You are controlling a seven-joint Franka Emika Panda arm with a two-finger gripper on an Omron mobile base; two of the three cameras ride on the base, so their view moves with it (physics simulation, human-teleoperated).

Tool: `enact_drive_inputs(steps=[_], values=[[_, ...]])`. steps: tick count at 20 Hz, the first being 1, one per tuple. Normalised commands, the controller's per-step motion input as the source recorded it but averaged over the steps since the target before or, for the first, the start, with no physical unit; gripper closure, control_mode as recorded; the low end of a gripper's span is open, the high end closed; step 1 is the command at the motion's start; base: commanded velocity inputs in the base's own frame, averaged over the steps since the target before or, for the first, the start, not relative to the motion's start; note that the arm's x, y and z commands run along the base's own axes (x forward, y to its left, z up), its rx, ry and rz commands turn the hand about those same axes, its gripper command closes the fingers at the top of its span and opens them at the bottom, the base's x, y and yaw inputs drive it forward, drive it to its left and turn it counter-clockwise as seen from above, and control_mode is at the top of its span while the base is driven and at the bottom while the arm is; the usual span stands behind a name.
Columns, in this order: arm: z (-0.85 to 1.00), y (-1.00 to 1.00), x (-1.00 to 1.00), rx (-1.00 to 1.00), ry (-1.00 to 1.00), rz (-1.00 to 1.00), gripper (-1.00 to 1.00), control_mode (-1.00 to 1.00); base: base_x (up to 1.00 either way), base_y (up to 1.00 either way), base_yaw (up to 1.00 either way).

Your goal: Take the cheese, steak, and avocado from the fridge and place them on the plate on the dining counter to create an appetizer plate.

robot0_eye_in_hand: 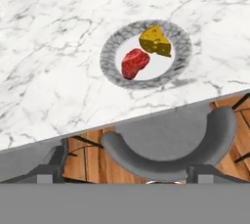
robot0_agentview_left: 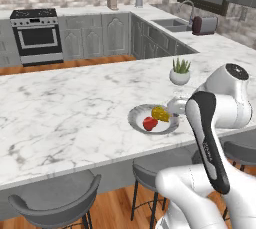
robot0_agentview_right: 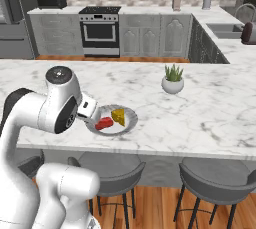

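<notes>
We look across a long white marble bench [robot0_agentview_left: 65,108] with grey veins, set in a grey kitchen. Near its front edge sits a round, shallow, light grey plate [robot0_eye_in_hand: 111,52] with a raised rim. On the plate lie two pieces of food, side by side and nearly touching: a bright yellow wedge of cheese [robot0_eye_in_hand: 155,40] with holes, and a red, roughly triangular chunk of steak [robot0_eye_in_hand: 134,62].

Our white robot arm bends over the front of the bench, and its hand hovers just beside the plate. In the hand view we see the two fingertips [robot0_eye_in_hand: 45,178] of the gripper [robot0_eye_in_hand: 124,176] standing wide apart at the bottom, so the gripper is open and holds nothing.

Below the bench edge we see round grey stools [robot0_eye_in_hand: 171,142] on a wooden floor. Farther back on the bench, well apart from the plate, stands a small white round pot with a green plant [robot0_agentview_left: 180,72]. Along the far wall are a stove [robot0_agentview_left: 36,34] and grey cabinets, and in the side counter on the right is a sink [robot0_agentview_left: 172,23] with a curved tap.
</notes>
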Motion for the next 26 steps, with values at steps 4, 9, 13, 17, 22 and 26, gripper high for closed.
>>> enact_drive_inputs(steps=[4,9,13,17,22,26], values=[[0.31,0.0,-0.77,-0.09,-0.14,0.18,-1.0,-1.0,0.0,0.0,0.0],[0.17,0.0,-0.89,-0.13,-0.19,0.19,-1.0,-1.0,0.0,0.0,0.0],[0.14,0.01,-0.36,-0.07,-0.05,0.07,-1.0,1.0,-0.36,0.04,0.04],[0.0,0.0,0.0,0.0,0.0,0.0,-1.0,1.0,-0.99,0.1,0.03],[0.0,0.0,0.0,0.0,0.0,0.0,-1.0,1.0,-1.0,0.52,0.0],[0.0,0.0,0.0,0.0,0.0,0.0,-1.0,1.0,-1.0,0.97,0.0]])
